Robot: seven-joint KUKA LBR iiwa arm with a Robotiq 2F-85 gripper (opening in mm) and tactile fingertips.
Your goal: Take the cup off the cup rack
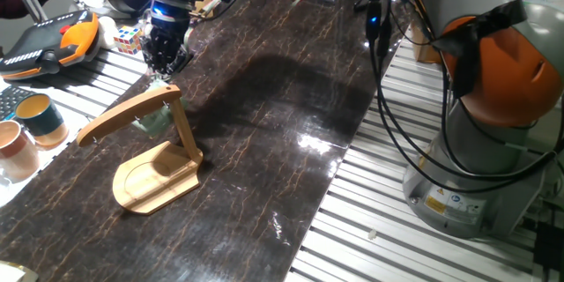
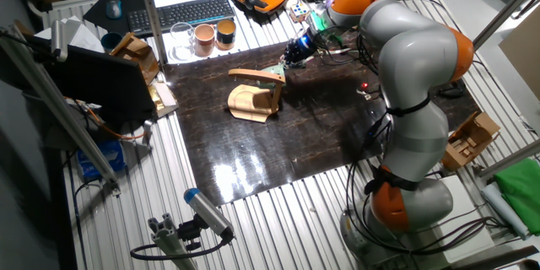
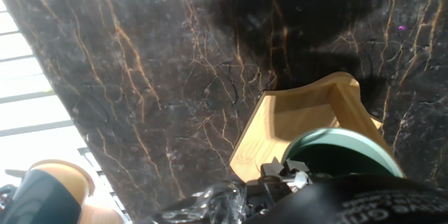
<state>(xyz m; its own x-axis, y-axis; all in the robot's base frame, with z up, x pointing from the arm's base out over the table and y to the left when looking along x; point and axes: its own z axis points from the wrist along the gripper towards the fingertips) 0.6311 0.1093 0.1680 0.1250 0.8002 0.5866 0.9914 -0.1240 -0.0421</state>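
Observation:
The light wooden cup rack (image 1: 157,174) stands on the dark marble mat, its curved arm reaching left from the post. The grey-green cup (image 1: 156,122) hangs under that arm, close to the post. My gripper (image 1: 161,72) is at the cup's edge, and its fingers are closed. The other fixed view has the gripper (image 2: 293,56) at the right end of the cup rack (image 2: 251,101). In the hand view the cup's rim (image 3: 346,148) lies right at my fingertips (image 3: 281,171), over the rack's dished base (image 3: 297,122).
A teal cup with a yellow inside (image 1: 40,116) and a pinkish-tan cup (image 1: 15,147) stand left of the mat. An orange-edged pendant (image 1: 53,40) and a colour cube (image 1: 128,40) lie behind them. The arm's base (image 1: 493,141) fills the right side.

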